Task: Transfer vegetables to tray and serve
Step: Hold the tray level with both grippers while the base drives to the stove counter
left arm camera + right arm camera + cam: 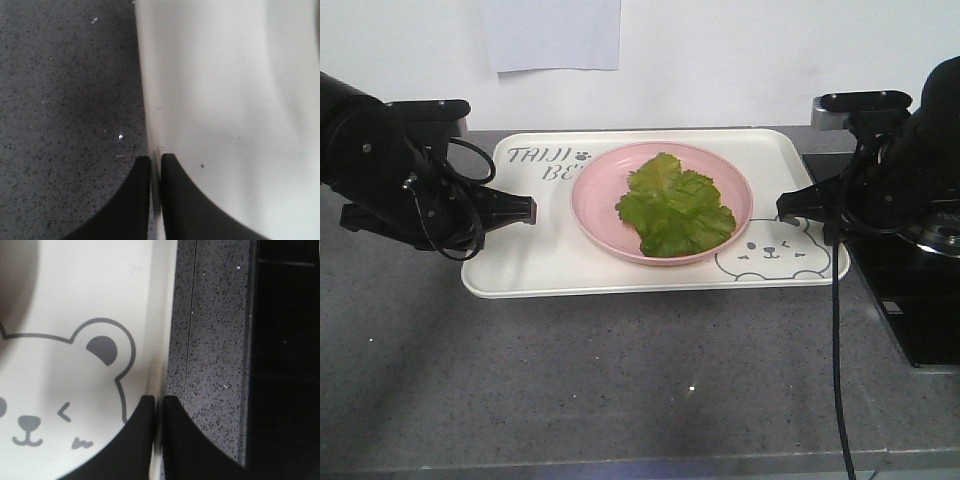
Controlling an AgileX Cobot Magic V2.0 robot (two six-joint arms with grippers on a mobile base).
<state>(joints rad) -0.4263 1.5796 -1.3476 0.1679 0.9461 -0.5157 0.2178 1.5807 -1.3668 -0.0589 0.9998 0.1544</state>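
Grey speckled counter (620, 380) fills the scene; above it hangs the cream tray (545, 265), bear face at its near right corner; the round pink plate (602, 222) rests in the tray's middle, and the vegetables (675, 207), a flat bunch of crinkled green leaves, lie on that plate; now the 2 arms: left gripper (156, 162) pinches the tray's left rim, fingers nearly together with the edge between; right gripper (159, 401) clamps the right rim beside the bear's ear, though actual contact is hard to confirm.
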